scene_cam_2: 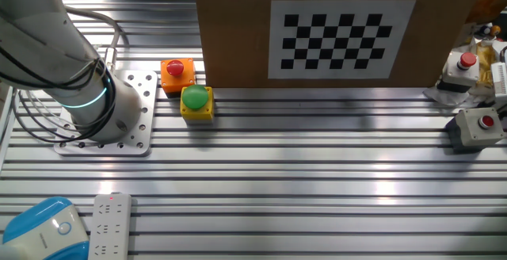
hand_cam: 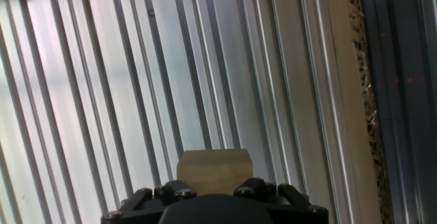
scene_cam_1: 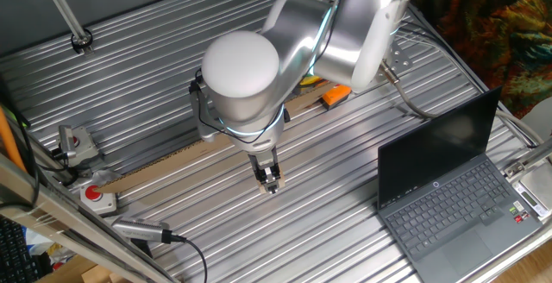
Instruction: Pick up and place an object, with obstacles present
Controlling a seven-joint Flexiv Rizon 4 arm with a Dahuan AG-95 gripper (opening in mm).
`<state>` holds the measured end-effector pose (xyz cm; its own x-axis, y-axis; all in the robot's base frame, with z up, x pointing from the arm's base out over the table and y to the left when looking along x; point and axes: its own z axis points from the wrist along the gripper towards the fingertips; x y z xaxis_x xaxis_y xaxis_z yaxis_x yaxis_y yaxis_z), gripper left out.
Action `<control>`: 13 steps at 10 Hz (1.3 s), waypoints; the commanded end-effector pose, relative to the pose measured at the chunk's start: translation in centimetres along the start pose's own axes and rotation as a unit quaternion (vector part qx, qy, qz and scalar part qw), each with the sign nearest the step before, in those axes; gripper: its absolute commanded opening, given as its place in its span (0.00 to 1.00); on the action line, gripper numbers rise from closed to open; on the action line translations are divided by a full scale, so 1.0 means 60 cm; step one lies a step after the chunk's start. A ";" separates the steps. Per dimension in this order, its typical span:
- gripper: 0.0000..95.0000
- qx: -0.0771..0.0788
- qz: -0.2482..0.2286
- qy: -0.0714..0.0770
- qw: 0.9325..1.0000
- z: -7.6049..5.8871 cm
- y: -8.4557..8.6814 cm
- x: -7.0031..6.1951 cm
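Surface (scene_cam_1: 345,171): ribbed aluminium slats, it fills all your views.

Arm (scene_cam_1: 259,67): in one fixed view you see it reach out over the middle of the surface, wrist pointing down. Its base (scene_cam_2: 95,105) sits at the left edge in the other fixed view.

Cardboard board with checkerboard (scene_cam_2: 341,34): stands upright along the far edge in the other fixed view.

Laptop (scene_cam_1: 448,188): open, at the right near corner in one fixed view.

Strip (scene_cam_1: 172,164): long, tan. It is the upright checkerboard board seen from above and runs diagonally across the surface, passing behind the arm; you also see it along the right side of the hand view (hand_cam: 348,80).

Button boxes: an orange one with a red button (scene_cam_2: 177,74) and a yellow one with a green button (scene_cam_2: 196,103), touching, near the board's left end. Grey boxes with red buttons sit at the right edge (scene_cam_2: 475,125).

End effector (scene_cam_1: 271,179): well above the surface, on the near side of the strip and apart from it. Fingers narrowly spaced. In one fixed view a small tan piece shows between the tips.

Block (hand_cam: 213,169): tan cube, right at the end effector housing at the bottom centre of the hand view. Fingertips are hidden there, so you can't confirm a grip; looks held, can't tell for sure. Can't tell whether it touches the surface.
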<state>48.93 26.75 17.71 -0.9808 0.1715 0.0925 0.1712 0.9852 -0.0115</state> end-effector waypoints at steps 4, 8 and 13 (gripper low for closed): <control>0.00 -0.001 0.006 0.001 1.000 -0.045 0.013 0.006; 0.00 -0.006 0.005 0.007 1.000 -0.085 0.003 0.007; 0.00 -0.016 0.000 0.016 1.000 -0.119 -0.022 0.013</control>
<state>48.44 25.36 25.08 -0.9778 0.1711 0.1213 0.1754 0.9842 0.0253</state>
